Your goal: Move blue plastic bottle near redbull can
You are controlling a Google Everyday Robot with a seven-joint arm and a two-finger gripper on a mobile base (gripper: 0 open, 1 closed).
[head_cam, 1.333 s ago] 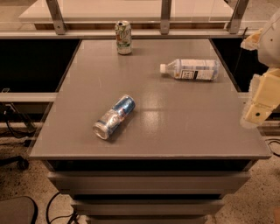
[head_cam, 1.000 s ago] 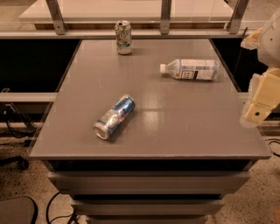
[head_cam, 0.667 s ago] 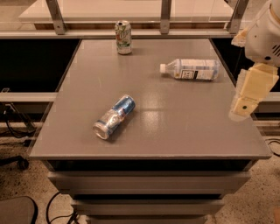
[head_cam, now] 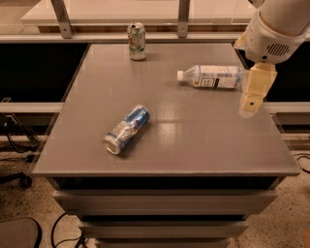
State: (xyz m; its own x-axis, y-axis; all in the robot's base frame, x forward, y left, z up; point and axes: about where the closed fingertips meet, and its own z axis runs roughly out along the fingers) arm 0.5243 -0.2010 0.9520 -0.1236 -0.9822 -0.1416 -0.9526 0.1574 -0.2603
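1. The grey table (head_cam: pixel 203 145) fills most of the view. Its top is flat, and I see no raised lip along any edge. The widest bare stretch runs across the middle and the front right, and on along the whole front edge.
2. Behind the far edge sits a pale shelf (head_cam: pixel 121 12) carried on slanted metal posts (head_cam: pixel 60 17). Dark gaps drop away past the table's left and right edges.
3. My arm (head_cam: pixel 276 29), a rounded white housing, comes in at the upper right, over the table's far right corner.
4. My gripper (head_cam: pixel 251 97) hangs below the arm, cream-coloured and pointing down over the right side of the table. It is just beside the base end of the bottle. It is open and well above the table, but I cannot tell whether it touches the bottle.
5. The bottle (head_cam: pixel 213 76) lies on its side in the far right part of the table. Its white cap points left toward the middle and its base points toward the right edge.
6. The blue can (head_cam: pixel 127 129) lies on its side, left of centre and toward the front. It is turned diagonally, with a silver end facing the front left corner. It is well apart from the bottle, with bare tabletop between them.
7. A green-and-white can (head_cam: pixel 137 41) stands upright near the far edge, left of centre. It is off the line from the bottle to the blue can.
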